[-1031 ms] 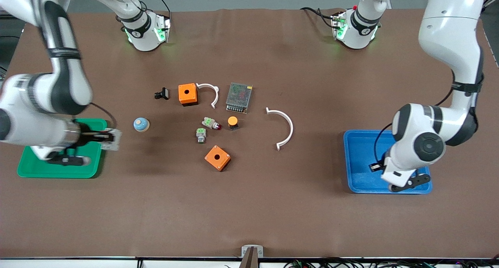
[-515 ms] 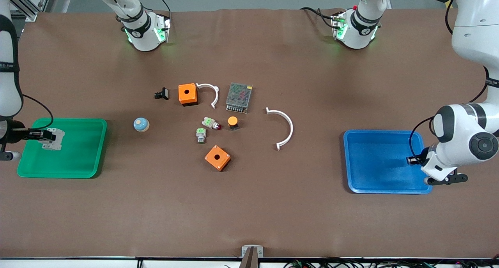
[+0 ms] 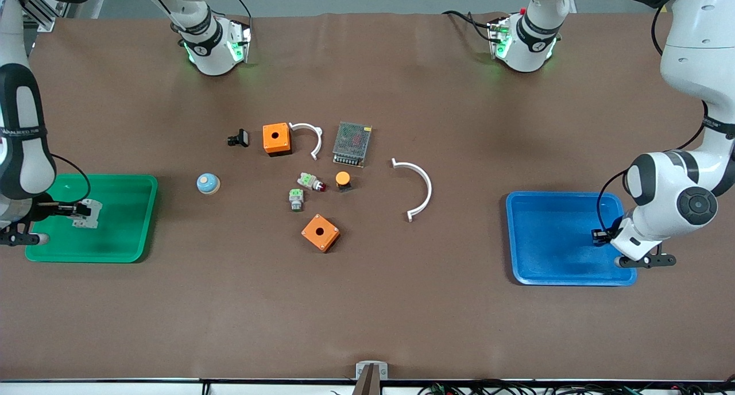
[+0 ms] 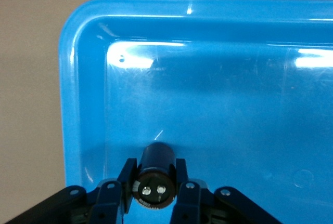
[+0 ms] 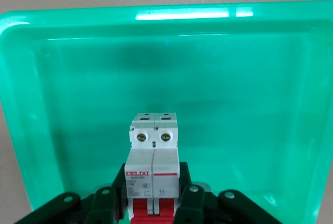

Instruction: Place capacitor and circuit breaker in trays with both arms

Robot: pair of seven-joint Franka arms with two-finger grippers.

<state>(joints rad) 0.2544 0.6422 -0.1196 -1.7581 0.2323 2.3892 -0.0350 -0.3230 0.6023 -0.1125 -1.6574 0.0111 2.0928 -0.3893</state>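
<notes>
Black capacitor (image 4: 154, 174) clamped in left gripper (image 4: 154, 197) over blue tray (image 4: 83, 99); right gripper (image 5: 152, 203) grasping grey, red-levered breaker (image 5: 153, 168), DELIXI label legible only from right wrist.

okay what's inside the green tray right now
Nothing lies loose in the green plastic tray. The right gripper holds the light-grey circuit breaker over its floor; whether the breaker touches the floor, and the patch under it, cannot be seen.

Left claw (image 4: 154, 195), right claw (image 5: 155, 203): both clamped, apparently aloft.

Brown table (image 3: 367, 303), green tray (image 3: 123, 251) at the right arm's end, blue tray (image 3: 540, 271) at the left arm's, two orange boxes (image 3: 276, 138) and small parts mid-table.
</notes>
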